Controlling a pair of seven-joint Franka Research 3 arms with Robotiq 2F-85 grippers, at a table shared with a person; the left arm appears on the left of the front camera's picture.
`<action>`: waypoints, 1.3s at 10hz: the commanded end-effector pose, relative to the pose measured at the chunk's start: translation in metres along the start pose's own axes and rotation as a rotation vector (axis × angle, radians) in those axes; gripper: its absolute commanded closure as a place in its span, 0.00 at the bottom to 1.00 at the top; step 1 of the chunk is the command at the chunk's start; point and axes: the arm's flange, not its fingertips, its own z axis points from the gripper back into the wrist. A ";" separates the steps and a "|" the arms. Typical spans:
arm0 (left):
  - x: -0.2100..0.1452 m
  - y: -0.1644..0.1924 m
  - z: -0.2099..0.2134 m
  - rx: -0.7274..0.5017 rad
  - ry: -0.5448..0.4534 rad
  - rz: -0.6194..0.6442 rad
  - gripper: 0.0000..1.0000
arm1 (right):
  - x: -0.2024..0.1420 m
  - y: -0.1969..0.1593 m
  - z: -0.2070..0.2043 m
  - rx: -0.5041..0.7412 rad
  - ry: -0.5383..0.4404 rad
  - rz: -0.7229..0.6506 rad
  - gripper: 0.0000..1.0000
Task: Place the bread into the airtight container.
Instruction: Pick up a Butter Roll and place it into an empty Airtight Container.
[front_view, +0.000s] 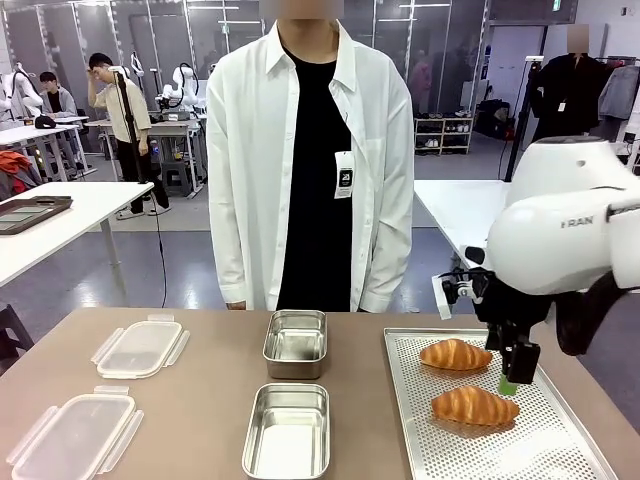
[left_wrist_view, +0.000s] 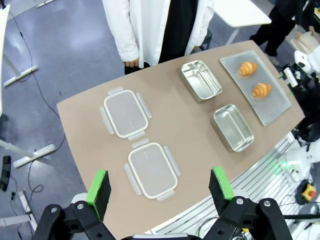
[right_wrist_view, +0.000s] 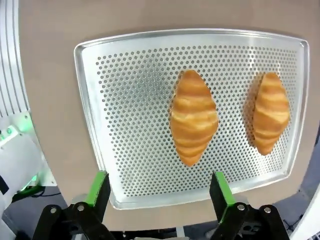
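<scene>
The right gripper (front_view: 512, 368) is seen with its jaws spread wide, and nothing is held between the green pads (right_wrist_view: 100, 186). It is hung over the perforated tray (front_view: 560, 445) on the robot's right side and pointed down, apparently so that the bread can be taken from above. In the right wrist view the first croissant (right_wrist_view: 194, 117) is lined up approx. with the gap between the fingers, its long axis crosswise to the line between the two pads. It is therefore judged that the jaws would be closed across its narrower width (a sensible choice, since the thin ends may be broken easily). The second croissant (right_wrist_view: 271, 112) is laid beside it, apart and untouched. Both pcs are found on the tray, none in a container yet. The bread is golden-brown w/ darker ridges and a glossy crust, swollen in the middle and tapered at the ends; it is probably light and flaky. The near container (front_view: 288, 432) and the far container (front_view: 296, 343), both steel, are set open in the middle of the table (front_view: 200, 400). The clear lids (front_view: 75, 437) are laid aside at the left, so the filling is not blocked. The left gripper (left_wrist_view: 159, 189) is held high above the table, also wide and empty, out of the way. A person (front_view: 310, 170) is stood at the far side.
</scene>
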 end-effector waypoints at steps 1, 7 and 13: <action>0.001 0.000 0.001 -0.007 -0.003 -0.011 0.00 | 0.004 -0.010 -0.016 0.036 0.002 0.040 0.00; 0.001 0.000 0.001 -0.007 -0.003 -0.011 0.00 | 0.002 -0.022 -0.057 -0.010 0.042 0.090 0.00; 0.001 0.000 0.001 -0.007 -0.003 -0.011 0.00 | 0.007 -0.056 -0.099 -0.030 -0.052 0.031 0.00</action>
